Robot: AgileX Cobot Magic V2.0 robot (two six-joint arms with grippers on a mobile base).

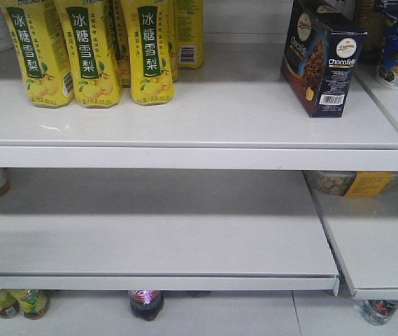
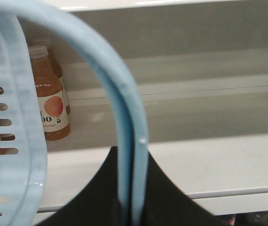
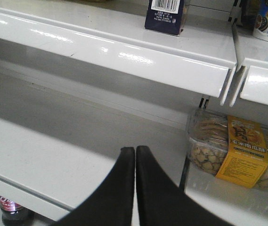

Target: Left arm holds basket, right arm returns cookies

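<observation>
The cookies (image 1: 322, 56) stand upright on the top shelf (image 1: 185, 119), toward its right end and well apart from the yellow pear-drink bottles (image 1: 90, 49) at the left — free of any gripper. In the right wrist view the right gripper (image 3: 135, 153) hangs empty below that shelf, its two black fingers pressed together tip to tip, near a clear tub with a yellow label (image 3: 235, 150). The left gripper (image 2: 133, 207) pinches the curved handle (image 2: 124, 108) of the basket (image 2: 11, 141) — the slotted wall fills the left edge, and orange juice bottles (image 2: 49, 99), a little blurred, stand behind it.
</observation>
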